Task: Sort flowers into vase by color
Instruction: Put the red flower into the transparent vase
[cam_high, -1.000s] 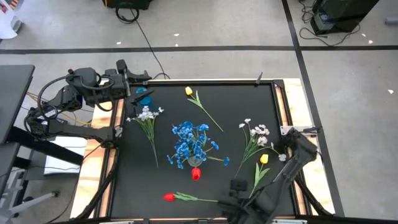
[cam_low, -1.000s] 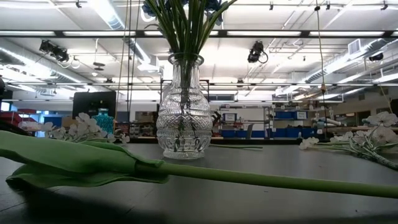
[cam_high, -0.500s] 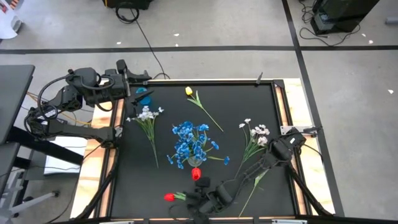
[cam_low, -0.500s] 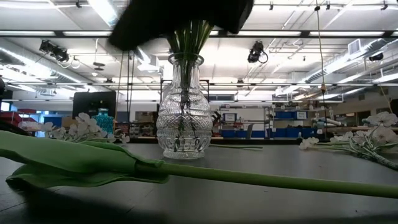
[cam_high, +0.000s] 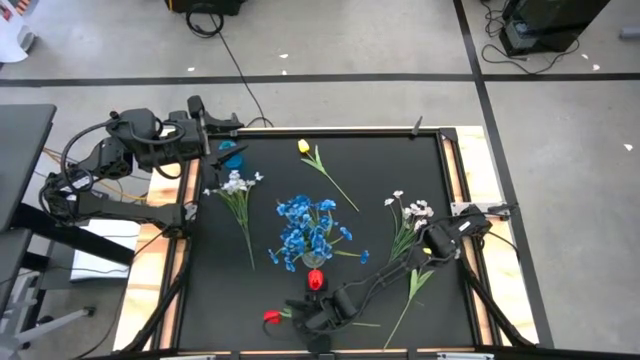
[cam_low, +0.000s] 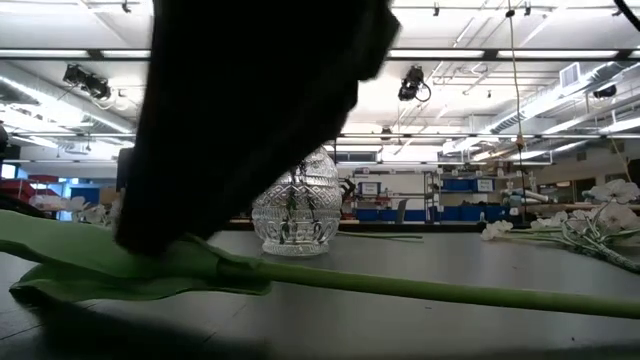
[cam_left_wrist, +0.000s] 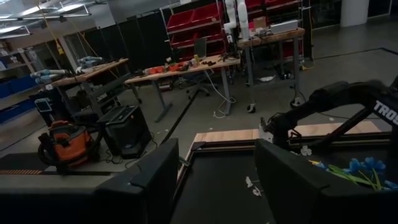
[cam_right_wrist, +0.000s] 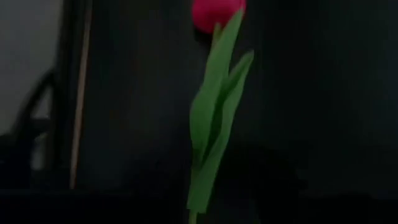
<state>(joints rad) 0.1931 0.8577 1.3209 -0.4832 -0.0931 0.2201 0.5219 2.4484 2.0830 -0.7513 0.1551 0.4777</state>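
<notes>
The vase is clear cut glass, its faceted pattern glinting. The table top is a matt black sheet, framed by pale wood edging. The red tulip lying flat has a smooth, satiny head and a soft, cloth-like green leaf with a smooth plastic stem. The blue flowers look like fabric. The right arm is matt black.

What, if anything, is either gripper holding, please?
Left gripper: nothing. Right gripper hovers over the lying red, green-stemmed tulip; a hold cannot be told.
</notes>
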